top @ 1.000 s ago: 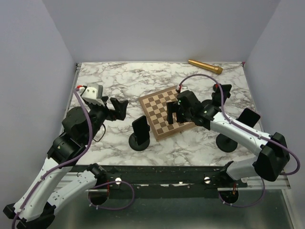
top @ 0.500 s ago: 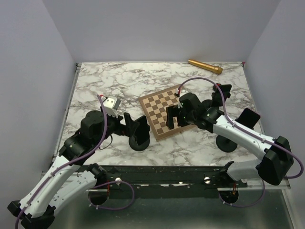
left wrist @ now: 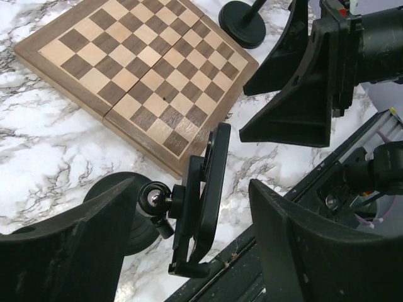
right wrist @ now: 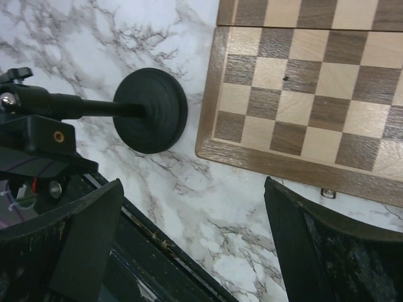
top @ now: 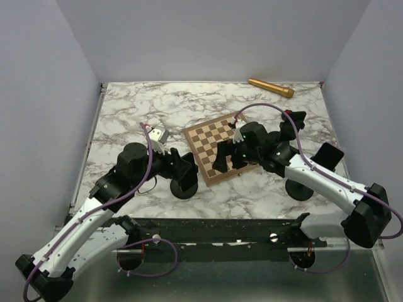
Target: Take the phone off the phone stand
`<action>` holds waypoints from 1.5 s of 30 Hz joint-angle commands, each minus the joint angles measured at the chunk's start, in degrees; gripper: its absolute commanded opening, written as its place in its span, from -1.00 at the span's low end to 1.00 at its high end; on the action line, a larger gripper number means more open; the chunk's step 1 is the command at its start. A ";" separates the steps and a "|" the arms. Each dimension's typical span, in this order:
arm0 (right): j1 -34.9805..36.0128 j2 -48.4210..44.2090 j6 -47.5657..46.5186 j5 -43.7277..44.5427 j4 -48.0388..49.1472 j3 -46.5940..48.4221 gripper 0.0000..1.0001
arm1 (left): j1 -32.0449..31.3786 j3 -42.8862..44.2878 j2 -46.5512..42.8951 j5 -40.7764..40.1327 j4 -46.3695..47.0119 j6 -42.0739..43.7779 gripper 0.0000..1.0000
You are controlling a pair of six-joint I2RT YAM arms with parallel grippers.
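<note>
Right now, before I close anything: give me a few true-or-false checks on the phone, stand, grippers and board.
1. The phone sits in the stand. True.
2. The left gripper is shut on the phone. False: its jaws are open on either side of the phone, with a gap on both sides.
3. The right gripper holds a chess piece. False: it is open and empty, above the near edge of the board.
4. A gold cylinder lies at the far edge of the table. True.
</note>
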 commanded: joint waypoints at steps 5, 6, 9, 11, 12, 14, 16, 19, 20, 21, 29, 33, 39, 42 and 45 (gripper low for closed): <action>1.43 -3.62 3.54 -11.11 12.10 -5.35 1.00 | -0.14 -0.56 1.17 2.03 3.76 0.06 0.29; 1.57 -3.84 3.46 -11.55 12.90 -5.77 1.00 | -0.16 -0.62 1.17 2.18 3.78 0.45 0.25; 1.65 -3.46 2.74 -15.38 16.47 -6.77 1.00 | -0.15 -0.56 1.13 2.26 3.27 2.04 0.21; 2.20 -3.09 3.39 -16.29 18.97 -6.98 1.00 | -0.15 -0.33 0.84 1.51 2.29 2.56 0.32; 3.03 -3.07 3.88 -15.55 20.21 -6.84 1.00 | -0.20 -0.22 0.42 1.05 1.72 2.43 0.46; 6.85 -3.48 4.13 -9.28 21.80 -6.24 1.00 | -0.16 -0.45 -1.25 0.51 1.55 2.12 0.80; 12.45 -3.57 3.30 -0.65 21.69 -4.51 1.00 | -0.18 -0.65 -3.71 -0.71 1.65 1.87 0.97; 17.19 -2.48 5.72 12.33 19.62 -1.05 1.00 | -0.18 0.74 -7.19 -5.75 -0.09 1.70 0.97; 18.06 -2.10 6.31 15.21 18.83 -0.16 1.00 | -0.14 1.71 -8.39 -8.29 -1.28 1.34 0.97; 19.35 -1.78 7.17 19.35 18.21 0.63 1.00 | -0.12 2.38 -9.61 -11.99 -2.66 0.66 0.97; 23.93 2.64 6.55 25.12 18.73 5.62 1.00 | -0.13 4.05 -15.89 -25.87 -6.94 -2.17 0.97; 25.83 4.53 4.88 26.99 17.40 9.07 1.00 | -0.13 3.10 -16.66 -27.93 -8.60 -3.18 0.97; 26.91 6.85 6.33 29.28 17.45 10.33 1.00 | -0.12 1.91 -16.68 -26.98 -9.73 -4.48 0.97; 27.64 8.63 6.05 31.17 16.37 11.61 1.00 | -0.17 1.41 -16.77 -26.70 -9.80 -5.22 0.97; 28.73 10.33 5.99 34.35 15.41 13.02 1.00 | -0.16 1.29 -16.77 -26.61 -10.32 -5.91 0.97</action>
